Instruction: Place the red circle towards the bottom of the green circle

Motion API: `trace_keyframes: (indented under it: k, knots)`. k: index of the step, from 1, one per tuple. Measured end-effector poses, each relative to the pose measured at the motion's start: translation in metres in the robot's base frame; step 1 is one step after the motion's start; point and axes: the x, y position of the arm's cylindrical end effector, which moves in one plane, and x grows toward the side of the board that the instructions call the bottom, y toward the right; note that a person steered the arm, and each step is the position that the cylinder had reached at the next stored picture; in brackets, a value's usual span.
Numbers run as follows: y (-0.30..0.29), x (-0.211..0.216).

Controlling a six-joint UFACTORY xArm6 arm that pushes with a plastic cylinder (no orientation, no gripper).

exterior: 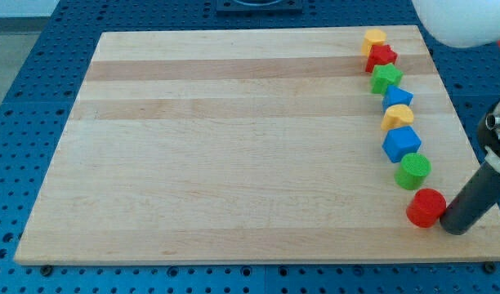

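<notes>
My tip (455, 225) stands nearest the view's bottom, at the right edge of the wooden board (234, 147), touching or just beside the red circle (426, 207) on that block's right; being a bare rod, it grips nothing. The red circle lies just below the green circle (413, 171), so any further push appears to run leftward.

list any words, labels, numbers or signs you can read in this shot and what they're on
None: no readable text, number or sign shows anywhere in the view.
The wooden board is bare wood grain.
The blocks, from the yellow one at the top down to the green circle and red circle, are plain coloured.
My tip, just right of the red circle, is unmarked dark.
The blue perforated table carries only holes.
</notes>
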Motion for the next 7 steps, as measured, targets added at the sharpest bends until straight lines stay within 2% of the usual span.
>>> trace_keyframes:
  k: [2, 3, 4, 7]
  knots:
    - [-0.008, -0.001]
    - [0.007, -0.001]
    - [0.054, -0.028]
    - [0.084, -0.244]
